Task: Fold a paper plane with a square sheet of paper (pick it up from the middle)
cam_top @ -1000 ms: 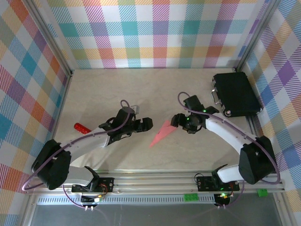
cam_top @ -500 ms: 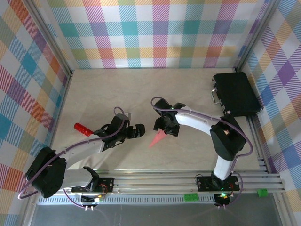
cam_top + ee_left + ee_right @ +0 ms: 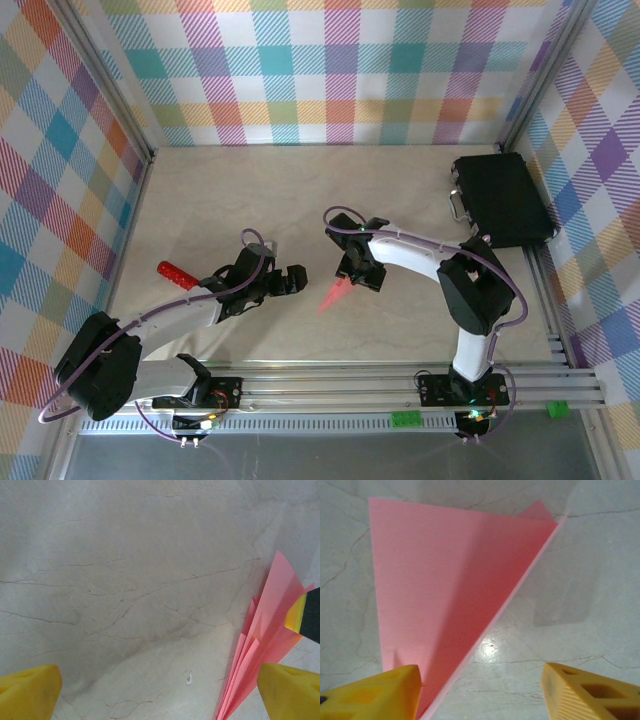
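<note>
Going left to right off the black rectangular hard case (image 3: pixel 503 200): a small red stick-shaped object (image 3: pixel 175 273) lay farthest left of it. Next the left gripper (image 3: pixel 292 279) stood fully spread and empty, the folded salmon-pink paper plane (image 3: pixel 335 293) lay flat well left of the case, and the right gripper (image 3: pixel 362 278) sat partly open at the plane's case-side end, pinching nothing. Best move was probably to close the right jaws squarely over the centre ridge, left one pinning the nose. Count: one plane, one red object, one case, two grippers.

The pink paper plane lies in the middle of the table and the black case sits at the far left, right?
No. The top view shows the black case at the far right. The pink paper plane does lie in the middle of the table.
</note>
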